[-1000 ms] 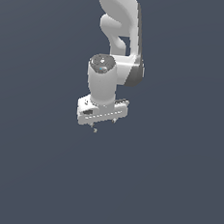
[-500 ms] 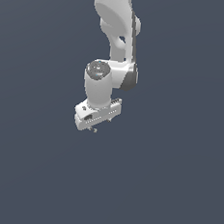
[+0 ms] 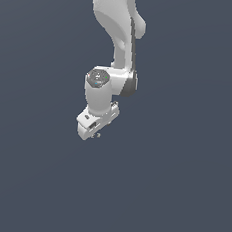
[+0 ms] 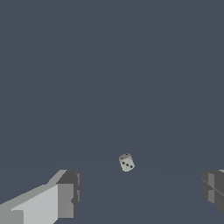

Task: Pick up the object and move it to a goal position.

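The object (image 4: 126, 162) is a tiny pale grey cube with dark dots, like a die, lying on the dark floor. In the wrist view it sits between my two fingertips (image 4: 65, 199), a little ahead of them and touching neither. My gripper (image 4: 140, 192) is open, with the jaws wide apart. In the exterior view my white gripper (image 3: 94, 132) hangs low under the arm, and the object (image 3: 98, 135) shows as a faint speck right at its lower end.
A plain dark grey floor (image 3: 180, 194) fills both views. The white arm (image 3: 118, 33) rises above the gripper.
The arm has turned and the gripper has swung slightly towards the exterior view's left, staying just above the speck. The jaws remain open.
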Motion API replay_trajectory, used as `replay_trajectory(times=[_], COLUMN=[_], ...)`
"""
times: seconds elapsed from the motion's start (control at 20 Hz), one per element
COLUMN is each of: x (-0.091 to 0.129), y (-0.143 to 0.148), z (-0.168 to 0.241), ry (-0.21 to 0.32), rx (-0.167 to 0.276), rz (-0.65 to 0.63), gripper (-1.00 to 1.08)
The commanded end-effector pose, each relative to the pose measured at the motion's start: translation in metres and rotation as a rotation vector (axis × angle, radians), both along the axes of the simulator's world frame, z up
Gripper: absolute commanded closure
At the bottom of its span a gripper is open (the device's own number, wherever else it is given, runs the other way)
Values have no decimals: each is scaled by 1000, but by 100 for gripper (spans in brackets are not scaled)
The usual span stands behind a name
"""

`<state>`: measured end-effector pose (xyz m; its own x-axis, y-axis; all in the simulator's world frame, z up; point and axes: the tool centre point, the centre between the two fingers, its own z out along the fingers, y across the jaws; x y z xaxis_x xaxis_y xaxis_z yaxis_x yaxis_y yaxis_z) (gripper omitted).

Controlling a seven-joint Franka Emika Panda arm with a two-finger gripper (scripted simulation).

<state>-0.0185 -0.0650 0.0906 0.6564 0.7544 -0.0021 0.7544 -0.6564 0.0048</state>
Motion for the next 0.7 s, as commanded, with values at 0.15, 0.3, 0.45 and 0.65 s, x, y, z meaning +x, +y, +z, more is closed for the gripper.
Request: replay_trajectory(times=[0.15,0.3,0.45,0.65], x=[-5,-8,-10,-12], y=[-7,-9,-12,-14], z=[-13,-19,-23,-28], ry=[2,3,3,3], rx=[0,1,2,3], rz=[145,211,266,320], gripper=[-92,-92,-92,-92])
